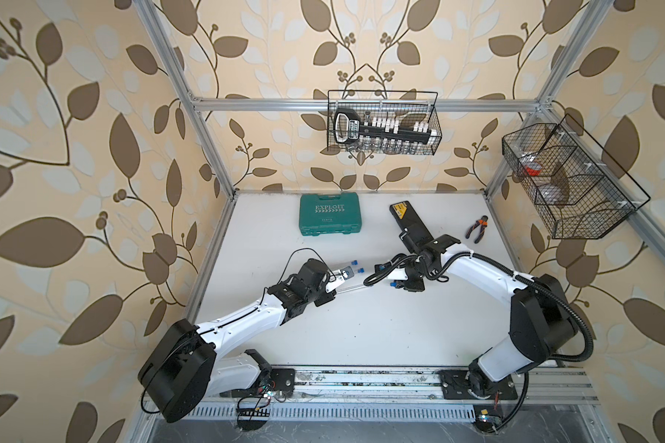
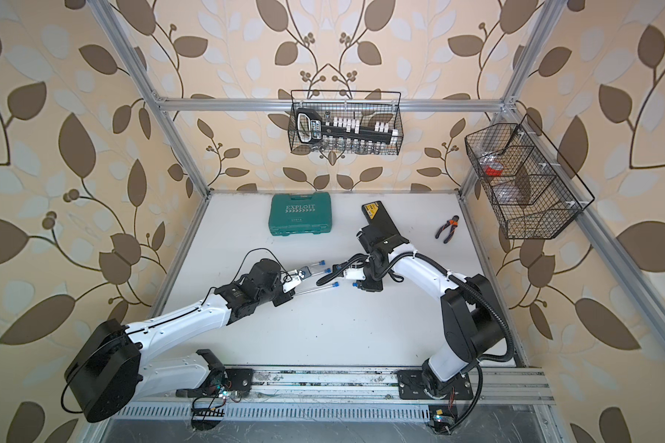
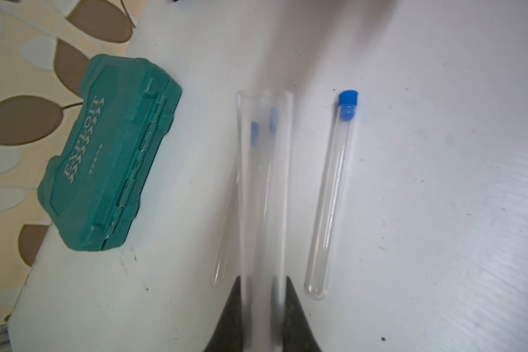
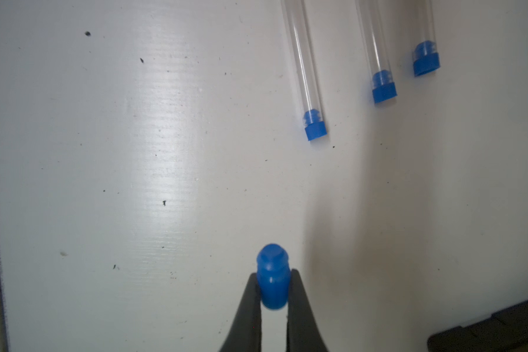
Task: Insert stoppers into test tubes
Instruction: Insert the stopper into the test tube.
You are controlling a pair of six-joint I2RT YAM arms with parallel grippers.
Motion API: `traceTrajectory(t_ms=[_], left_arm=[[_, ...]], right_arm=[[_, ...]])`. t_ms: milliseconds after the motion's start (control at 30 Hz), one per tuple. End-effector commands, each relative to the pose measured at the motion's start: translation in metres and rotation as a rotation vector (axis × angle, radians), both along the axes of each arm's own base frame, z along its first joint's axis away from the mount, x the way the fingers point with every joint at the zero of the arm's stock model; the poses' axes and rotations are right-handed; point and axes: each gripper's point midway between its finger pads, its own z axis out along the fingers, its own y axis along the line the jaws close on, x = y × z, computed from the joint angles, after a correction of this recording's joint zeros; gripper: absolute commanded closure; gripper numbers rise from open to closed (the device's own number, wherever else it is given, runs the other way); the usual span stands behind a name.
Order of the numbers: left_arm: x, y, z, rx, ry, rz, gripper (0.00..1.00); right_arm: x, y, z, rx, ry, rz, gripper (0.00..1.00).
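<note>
My left gripper (image 3: 263,279) is shut on a clear, open-mouthed test tube (image 3: 264,183), which is held off the white table and has no plug in it. In both top views this gripper (image 1: 340,277) sits left of centre. My right gripper (image 4: 273,274) is shut on a loose blue stopper (image 4: 272,277), a short way right of the left gripper (image 2: 356,284). Three more test tubes lie on the table between the grippers, each with a blue stopper in its mouth (image 4: 315,129) (image 4: 384,91) (image 4: 425,62). One of them (image 3: 329,198) lies just beside the held tube.
A green tool case (image 1: 330,218) stands at the back of the table. A black device (image 1: 407,220) lies behind the right wrist, with pliers (image 1: 477,228) to its right. Wire baskets hang on the back rail (image 1: 382,122) and on the right frame (image 1: 565,180).
</note>
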Motion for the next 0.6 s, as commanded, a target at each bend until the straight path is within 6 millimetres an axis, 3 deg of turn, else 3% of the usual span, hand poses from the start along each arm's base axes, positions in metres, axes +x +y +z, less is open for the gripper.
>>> traceTrajectory(t_ms=[0,200,567], left_arm=[[-0.016,-0.015,-0.010,0.106,-0.011,-0.156,1.00],[-0.019,-0.036,-0.012,0.176,-0.074,-0.283,1.00],[-0.001,-0.065,0.019,0.146,-0.264,-0.315,1.00]], right_arm=[[-0.017,0.008,0.009,0.083,0.044,-0.011,0.90],[-0.026,0.015,0.024,0.145,0.029,-0.002,0.90],[-0.042,0.034,0.035,0.222,0.075,0.008,0.89]])
